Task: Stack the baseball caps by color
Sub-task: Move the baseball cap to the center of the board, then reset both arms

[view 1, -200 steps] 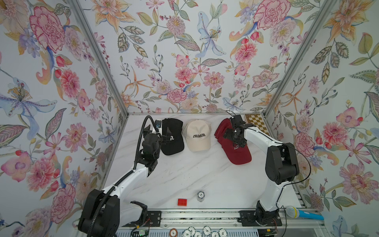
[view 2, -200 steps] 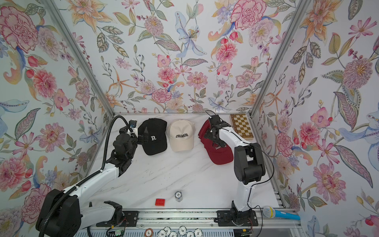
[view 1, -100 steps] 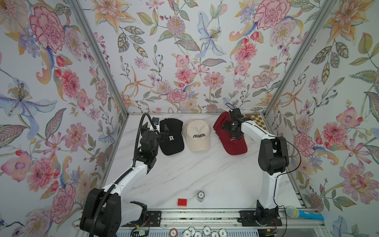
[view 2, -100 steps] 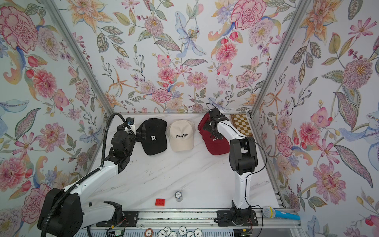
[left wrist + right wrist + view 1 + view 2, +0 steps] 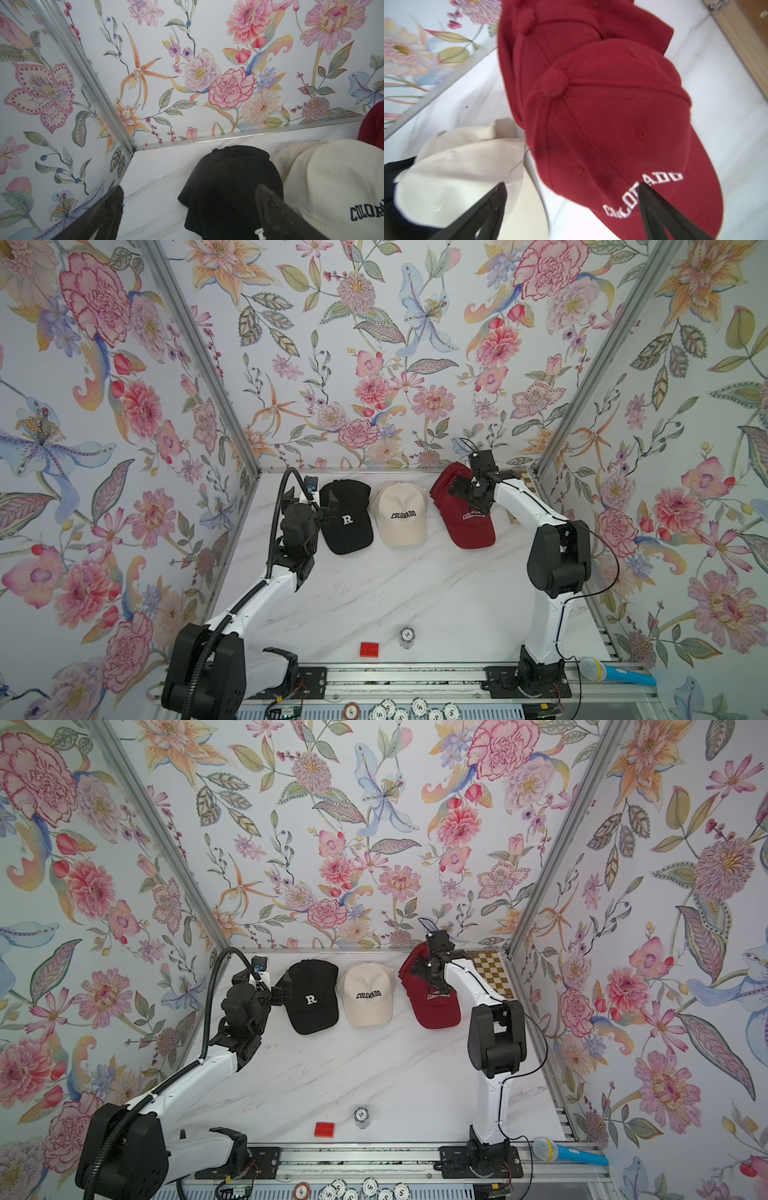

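Marble-look surface (image 5: 395,585) carries three piles by the back wall: maroon caps (image 5: 467,518), cream caps (image 5: 401,516), black caps (image 5: 347,516). Sorting looks finished. Left tool (image 5: 187,193) and right tool (image 5: 572,187) gape apart, empty; next, lift clear without snagging

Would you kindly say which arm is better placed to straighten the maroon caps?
Likely right: the right pincer hovers open over the maroon caps; the left pincer is across at the black cap.
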